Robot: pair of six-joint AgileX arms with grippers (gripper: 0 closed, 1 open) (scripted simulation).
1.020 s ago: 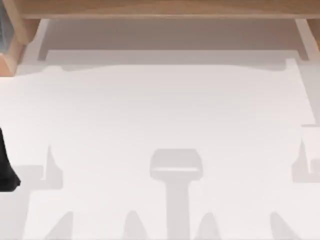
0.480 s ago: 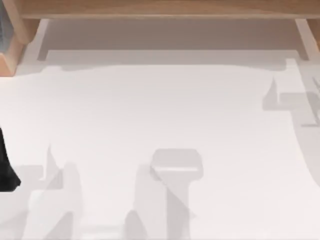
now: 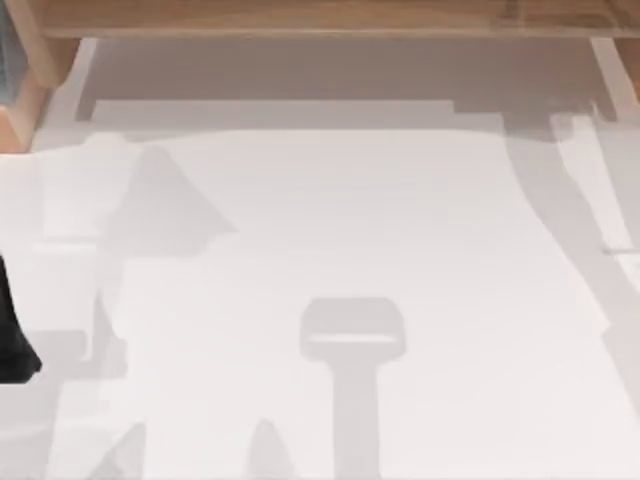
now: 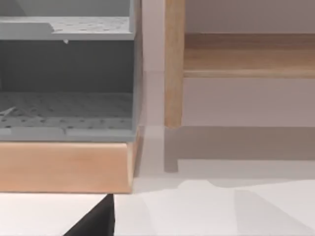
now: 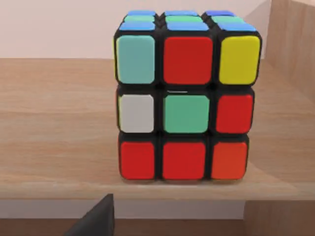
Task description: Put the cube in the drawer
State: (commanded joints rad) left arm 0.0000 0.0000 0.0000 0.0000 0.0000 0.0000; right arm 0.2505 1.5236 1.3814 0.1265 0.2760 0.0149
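Rubik's cube (image 5: 186,96) is seen upright on a wooden shelf (image 5: 59,132), directly ahead of the right end effector. A grey drawer unit (image 4: 66,73) on a wooden base is seen ahead of the left end effector. White surface (image 3: 320,230) carries shadows. Finger state of either end effector cannot be told.

One cube (image 5: 186,98) stands on one wooden shelf (image 5: 59,147); its facing side has nine stickers: four red, one orange, one light blue, one yellow, one white and one green. One grey cabinet (image 4: 66,73) with two perforated tiers sits on one wooden base (image 4: 64,167), beside one wooden post (image 4: 173,64). There is one white table (image 3: 320,250).
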